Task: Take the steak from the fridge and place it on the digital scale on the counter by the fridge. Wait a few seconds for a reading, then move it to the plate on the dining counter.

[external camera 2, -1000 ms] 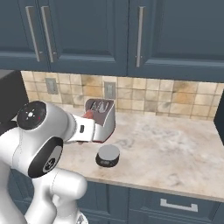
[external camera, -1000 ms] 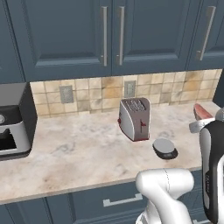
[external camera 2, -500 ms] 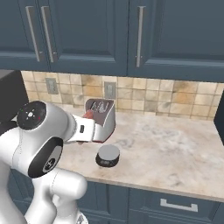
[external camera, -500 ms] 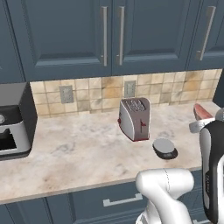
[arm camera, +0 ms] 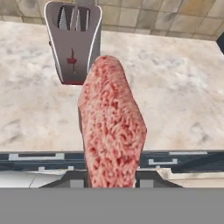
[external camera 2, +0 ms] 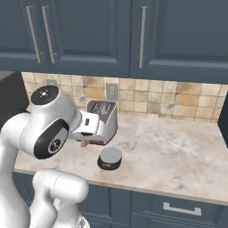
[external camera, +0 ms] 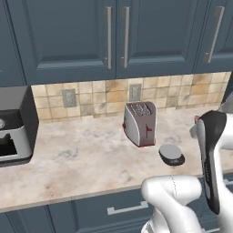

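Observation:
My gripper (arm camera: 110,177) is shut on the steak (arm camera: 111,131), a reddish-pink slab that stands upright between the fingers and hides them. The hand hangs above the front of the wall-backed counter (external camera: 77,159). From the right base, the gripper (external camera 2: 85,138) sits just left of and above the digital scale (external camera 2: 109,158), with a pink tip of steak (external camera 2: 83,143) below it. The scale (external camera: 170,153) is a low dark disc with a grey top and nothing on it. A red bit of steak (external camera: 196,119) peeks out beside my forearm.
A silver toaster (external camera: 140,123) stands right behind the scale, also the toaster (arm camera: 73,41) ahead of the hand. A black oven (external camera: 9,132) sits at the counter's left end. Navy wall cabinets (external camera: 113,36) hang above the tiled backsplash.
In the left base view the hand with the steak has shifted slightly left, toward the scale. The scale and toaster have not moved.

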Available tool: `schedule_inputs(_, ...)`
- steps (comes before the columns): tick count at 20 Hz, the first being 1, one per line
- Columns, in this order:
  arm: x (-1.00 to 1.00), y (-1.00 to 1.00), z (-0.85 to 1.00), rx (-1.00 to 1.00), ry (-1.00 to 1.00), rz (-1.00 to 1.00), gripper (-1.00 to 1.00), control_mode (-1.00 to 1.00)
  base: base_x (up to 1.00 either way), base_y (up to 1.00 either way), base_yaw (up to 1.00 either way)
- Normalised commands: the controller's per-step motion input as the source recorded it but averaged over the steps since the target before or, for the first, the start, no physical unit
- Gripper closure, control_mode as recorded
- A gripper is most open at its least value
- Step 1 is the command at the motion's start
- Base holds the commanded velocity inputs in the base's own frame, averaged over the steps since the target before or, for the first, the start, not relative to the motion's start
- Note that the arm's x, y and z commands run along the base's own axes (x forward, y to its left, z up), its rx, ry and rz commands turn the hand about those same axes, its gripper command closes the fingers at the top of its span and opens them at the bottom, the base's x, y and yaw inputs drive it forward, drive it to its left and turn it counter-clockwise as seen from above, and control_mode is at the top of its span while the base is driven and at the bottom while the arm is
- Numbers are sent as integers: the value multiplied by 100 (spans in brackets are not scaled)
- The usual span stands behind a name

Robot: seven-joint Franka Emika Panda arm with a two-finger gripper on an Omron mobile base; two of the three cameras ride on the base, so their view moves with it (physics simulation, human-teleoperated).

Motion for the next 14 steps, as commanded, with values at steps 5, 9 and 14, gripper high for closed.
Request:
schedule_inputs(5, 17, 1, -37, 0, 45, 1, 100, -100, 0, 0, 0)
schedule_inputs(9, 15, 0, -77, 5, 18, 0, 100, -100, 0, 0, 0)
schedule_inputs(14, 2, 0, -75, 18, 0, 0, 100, -100, 0, 0, 0)
